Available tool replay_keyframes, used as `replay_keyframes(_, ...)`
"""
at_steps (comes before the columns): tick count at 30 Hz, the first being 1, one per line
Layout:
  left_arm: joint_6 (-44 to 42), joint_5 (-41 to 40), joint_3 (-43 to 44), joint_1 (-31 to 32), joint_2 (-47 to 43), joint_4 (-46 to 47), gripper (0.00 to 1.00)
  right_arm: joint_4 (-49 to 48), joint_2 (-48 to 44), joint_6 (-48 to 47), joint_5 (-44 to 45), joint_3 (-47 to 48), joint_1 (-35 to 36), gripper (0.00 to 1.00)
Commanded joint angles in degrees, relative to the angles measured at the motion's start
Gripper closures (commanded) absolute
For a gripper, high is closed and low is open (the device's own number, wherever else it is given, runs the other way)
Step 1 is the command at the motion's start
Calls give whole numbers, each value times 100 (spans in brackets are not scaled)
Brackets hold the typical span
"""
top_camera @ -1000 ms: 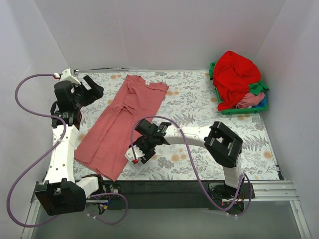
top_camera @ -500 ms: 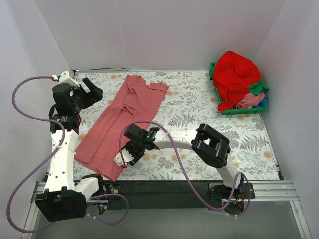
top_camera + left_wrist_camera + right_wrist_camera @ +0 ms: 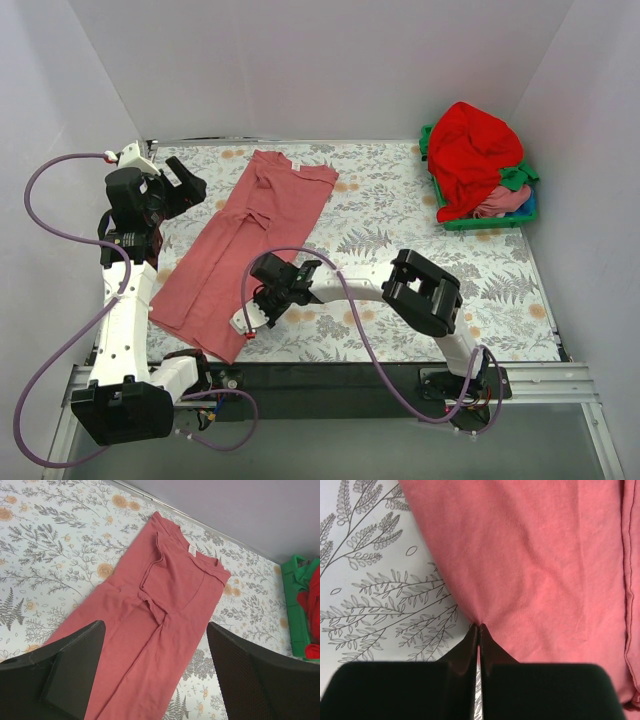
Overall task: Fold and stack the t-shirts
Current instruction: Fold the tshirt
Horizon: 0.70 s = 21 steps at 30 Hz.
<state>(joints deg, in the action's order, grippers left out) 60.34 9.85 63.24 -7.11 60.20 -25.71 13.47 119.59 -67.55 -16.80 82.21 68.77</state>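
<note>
1. The right gripper (image 3: 479, 630) has swung leftward across the floral tablecloth (image 3: 400, 210) over the last second and has just closed; its two dark fingers now meet on the right-hand edge of the rose-pink t-shirt (image 3: 545, 570), close to the hem, and creases fan out from the pinch
2. To my eye that means the grasp for the next fold is made, with no cloth lifted yet
3. Right arm pose: it reaches from its base low across the near part of the table, elbow out to the right, wrist angled down at the cloth
4. The rose-pink t-shirt (image 3: 250, 240) lies flat and lengthwise, already narrowed with its sleeves tucked in, collar at the far end and hem towards the near left
5. The left gripper (image 3: 185, 185) hangs raised beside the shirt's far left, jaws wide and holding nothing; its arm stands upright and barely shifted in that second
6. Farthest, at the back right, the green basket (image 3: 480, 223) holds the bright red t-shirt (image 3: 470, 150), with a green (image 3: 515, 178) and a pink one (image 3: 500, 200) under it, all unfolded
</note>
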Motion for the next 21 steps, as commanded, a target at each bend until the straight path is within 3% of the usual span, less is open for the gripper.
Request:
replay_keyframes(1, -110, -9, 39, 0, -158, -56, 18, 234, -216, -135, 107, -547, -118, 99)
replay_keyframes(12, -101, 605, -66, 17, -44, 75, 18, 1385, -2114, -1364, -140, -2736, -1206, 99)
replay_keyframes(21, 601, 2398, -234, 35, 1264, 453, 19, 2396, -3494, -2157, 194, -3764, -2535, 98)
